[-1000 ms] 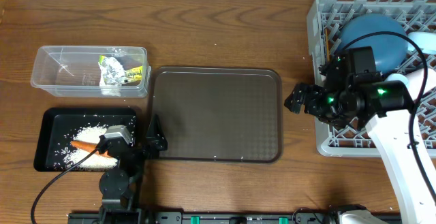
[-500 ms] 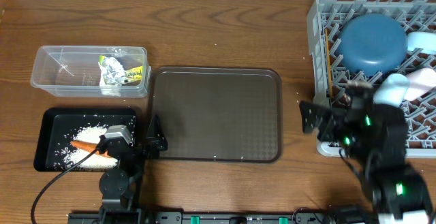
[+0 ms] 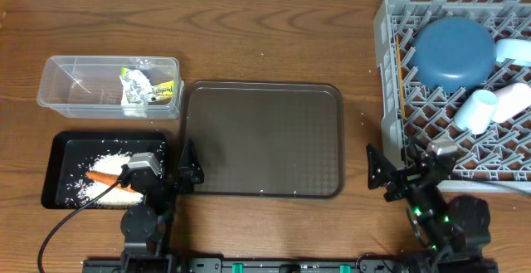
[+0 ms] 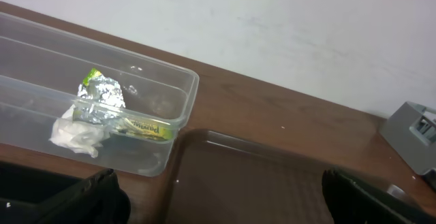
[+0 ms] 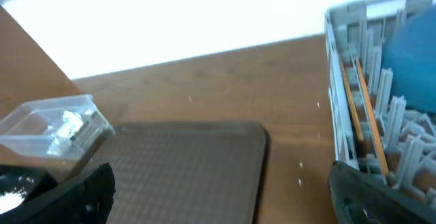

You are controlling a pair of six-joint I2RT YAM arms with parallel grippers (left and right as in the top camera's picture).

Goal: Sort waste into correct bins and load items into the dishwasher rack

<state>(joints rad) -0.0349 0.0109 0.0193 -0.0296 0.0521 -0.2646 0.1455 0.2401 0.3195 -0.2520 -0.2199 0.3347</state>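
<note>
The grey dishwasher rack (image 3: 390,99) stands at the right and holds the dark-blue bowl (image 3: 452,53), the light-blue bowl (image 3: 516,51), the white cup (image 3: 488,109) and the chopsticks (image 3: 401,65). The clear tub (image 3: 83,78) holds the wrapper (image 3: 148,86) and the tissue (image 4: 75,132). The black tray (image 3: 62,153) holds rice (image 3: 87,188) and the carrot (image 3: 104,177). My left gripper (image 3: 189,165) is open and empty at the brown tray's left edge. My right gripper (image 3: 380,173) is open and empty in front of the rack's near-left corner.
The large dark brown serving tray (image 3: 261,138) lies in the middle, with nothing on it but a few specks. It also shows in the left wrist view (image 4: 252,183) and the right wrist view (image 5: 184,163). A few rice grains lie on the wood (image 5: 301,164) beside the rack.
My right arm has drawn back from over the rack to just in front of its near-left corner. The white cup now shows lying in the rack. The left arm has not moved.
</note>
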